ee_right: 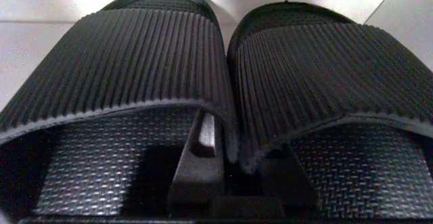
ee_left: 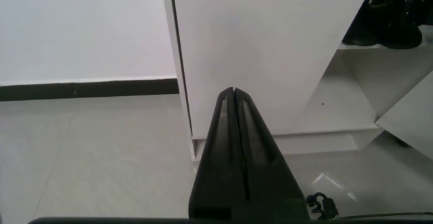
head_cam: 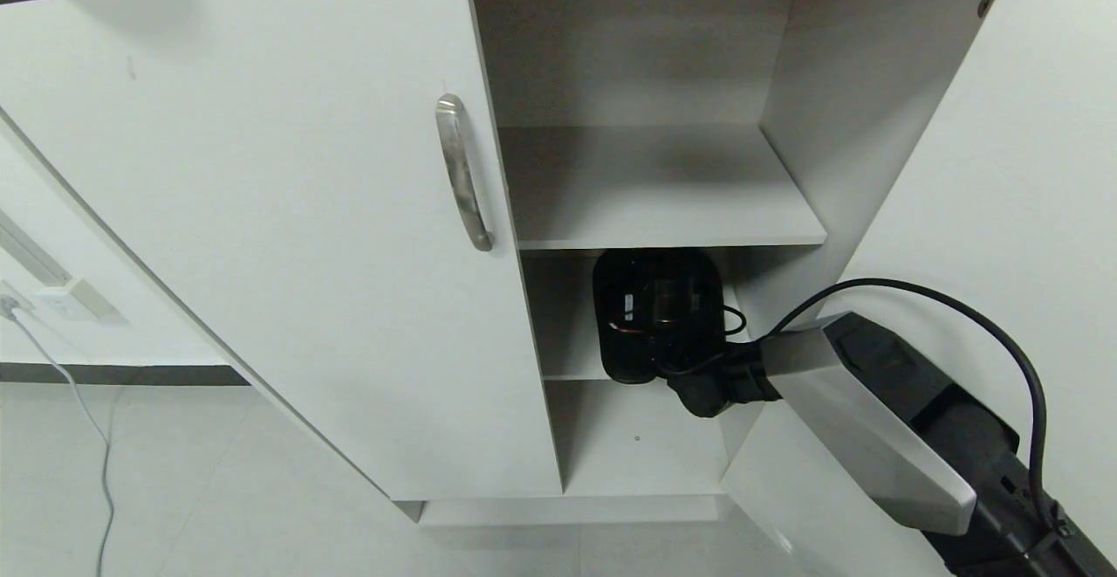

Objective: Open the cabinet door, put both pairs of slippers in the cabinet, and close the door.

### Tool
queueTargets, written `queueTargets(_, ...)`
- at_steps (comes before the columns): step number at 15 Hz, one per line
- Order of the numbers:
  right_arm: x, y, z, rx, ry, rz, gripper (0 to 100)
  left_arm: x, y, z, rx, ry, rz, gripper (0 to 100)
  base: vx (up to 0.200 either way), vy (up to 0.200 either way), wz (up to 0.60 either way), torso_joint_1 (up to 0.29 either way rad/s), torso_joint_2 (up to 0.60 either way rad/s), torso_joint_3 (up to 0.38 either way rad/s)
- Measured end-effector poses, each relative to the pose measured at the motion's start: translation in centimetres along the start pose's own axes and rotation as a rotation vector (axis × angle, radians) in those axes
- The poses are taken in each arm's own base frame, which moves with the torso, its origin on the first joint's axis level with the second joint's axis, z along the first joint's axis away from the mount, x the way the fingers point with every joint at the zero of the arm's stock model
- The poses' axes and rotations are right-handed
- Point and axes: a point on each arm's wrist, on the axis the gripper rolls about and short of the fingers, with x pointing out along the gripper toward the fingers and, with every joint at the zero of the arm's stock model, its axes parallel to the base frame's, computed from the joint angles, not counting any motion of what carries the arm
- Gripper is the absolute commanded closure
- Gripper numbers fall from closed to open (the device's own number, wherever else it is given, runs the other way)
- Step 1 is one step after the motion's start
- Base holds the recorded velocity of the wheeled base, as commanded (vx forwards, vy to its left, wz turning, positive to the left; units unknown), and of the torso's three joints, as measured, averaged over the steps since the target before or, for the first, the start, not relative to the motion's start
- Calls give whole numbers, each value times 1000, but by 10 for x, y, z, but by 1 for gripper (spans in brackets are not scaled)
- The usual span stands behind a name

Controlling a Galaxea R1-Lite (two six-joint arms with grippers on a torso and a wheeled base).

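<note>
The white cabinet has its left door (head_cam: pixel 262 236) closed and its right door (head_cam: pixel 1003 210) swung open. A pair of black ribbed slippers (head_cam: pixel 659 315) sits side by side at the middle shelf (head_cam: pixel 567 341), under the top shelf (head_cam: pixel 654 184). My right gripper (ee_right: pixel 237 163) reaches into that compartment and is opening to release the slippers (ee_right: pixel 203 68), one finger inside each, on either side of their adjoining inner walls. My left gripper (ee_left: pixel 233 95) hangs low over the floor in front of the closed door, shut with nothing in it. The slippers (ee_left: pixel 392 21) show as a dark shape inside the cabinet.
A metal handle (head_cam: pixel 462 175) runs down the closed door's right edge. The bottom compartment (head_cam: pixel 637 437) lies below the slippers. A wall socket (head_cam: pixel 78 298) with a thin cable (head_cam: pixel 105 455) is at the far left, above the tiled floor.
</note>
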Motion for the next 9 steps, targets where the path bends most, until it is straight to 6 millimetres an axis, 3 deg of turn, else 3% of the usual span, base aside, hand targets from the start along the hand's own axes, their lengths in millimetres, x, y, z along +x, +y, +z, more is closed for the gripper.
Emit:
queueTargets(1,0,0,-1,-1,1,0,0,0,0,0,0,0,0,100,0,0,0,0,0,0)
queueTargets(6,0,0,-6,-3,5,-5,0,0,0,0,-1,0,1,100,0,0,0,0,0,0)
queueTargets(9,-13,-6,-12,-16,22,-3,0,0,0,0,-1,0,1,100,0,0,0,0,0,0)
